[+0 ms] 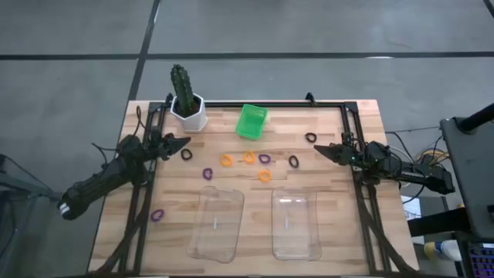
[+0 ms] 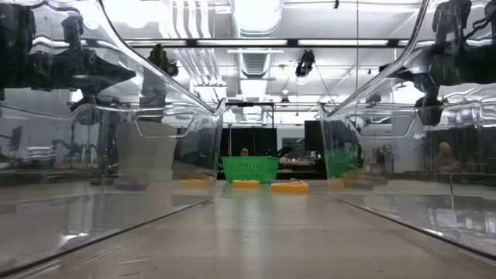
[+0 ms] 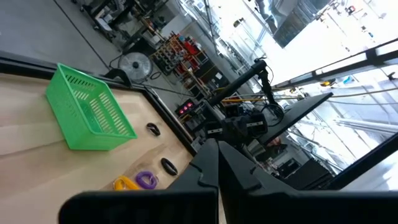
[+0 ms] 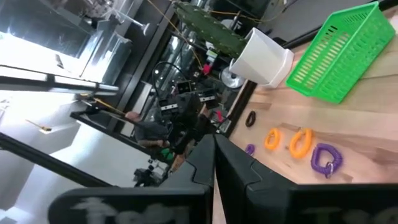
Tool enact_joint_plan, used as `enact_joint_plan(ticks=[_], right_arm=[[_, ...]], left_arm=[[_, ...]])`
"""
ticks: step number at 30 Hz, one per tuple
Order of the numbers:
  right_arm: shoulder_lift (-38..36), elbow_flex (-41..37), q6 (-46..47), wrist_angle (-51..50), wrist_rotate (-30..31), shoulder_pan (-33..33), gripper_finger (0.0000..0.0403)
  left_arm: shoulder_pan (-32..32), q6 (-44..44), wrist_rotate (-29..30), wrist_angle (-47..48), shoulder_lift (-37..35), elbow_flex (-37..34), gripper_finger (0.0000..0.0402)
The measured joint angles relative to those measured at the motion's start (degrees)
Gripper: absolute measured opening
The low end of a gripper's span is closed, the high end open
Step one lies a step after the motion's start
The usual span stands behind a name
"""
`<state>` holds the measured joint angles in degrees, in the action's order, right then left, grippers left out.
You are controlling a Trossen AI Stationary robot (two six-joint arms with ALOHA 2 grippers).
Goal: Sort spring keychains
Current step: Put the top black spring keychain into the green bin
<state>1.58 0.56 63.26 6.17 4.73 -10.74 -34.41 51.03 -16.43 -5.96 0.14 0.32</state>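
Small purple, orange and black spring keychains lie flat on the wooden table, scattered between the arms. There is a black one (image 1: 186, 154), a purple one (image 1: 208, 174), two orange ones (image 1: 226, 161) (image 1: 249, 157), a purple one (image 1: 265, 158), an orange one (image 1: 265, 175), two black ones (image 1: 293, 161) (image 1: 310, 137) and a lone purple one (image 1: 157, 215). My left gripper (image 1: 185, 141) is shut at the table's left side, just beyond the black keychain. My right gripper (image 1: 315, 148) is shut at the right side, near the black keychains. Neither touches anything.
Two clear plastic trays (image 1: 216, 224) (image 1: 295, 224) sit side by side near the front edge. A green basket (image 1: 252, 121) lies toward the far edge, and a cactus in a white pot (image 1: 187, 104) stands at the far left. A black frame (image 1: 355, 154) borders the table.
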Motion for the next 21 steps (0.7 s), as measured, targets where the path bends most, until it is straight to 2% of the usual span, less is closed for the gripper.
enact_joint_plan(ticks=[6,13,18,21], right_arm=[[0.7,0.0,5.3,0.1,2.3,0.0,0.0008],[6.7,0.0,14.6,2.4,3.0,0.0,0.0009],[14.5,1.7,12.4,20.0,7.3,0.0,0.0009],[19.6,7.0,5.8,18.5,9.0,-0.2,0.0008]], left_arm=[[0.0,0.6,0.0,0.0,0.0,0.0,0.0000],[0.0,2.8,1.3,0.0,0.0,0.0,0.0000],[0.0,4.8,1.5,0.0,0.0,0.0,0.0000],[0.0,7.7,1.5,0.0,0.0,0.0,0.0000]])
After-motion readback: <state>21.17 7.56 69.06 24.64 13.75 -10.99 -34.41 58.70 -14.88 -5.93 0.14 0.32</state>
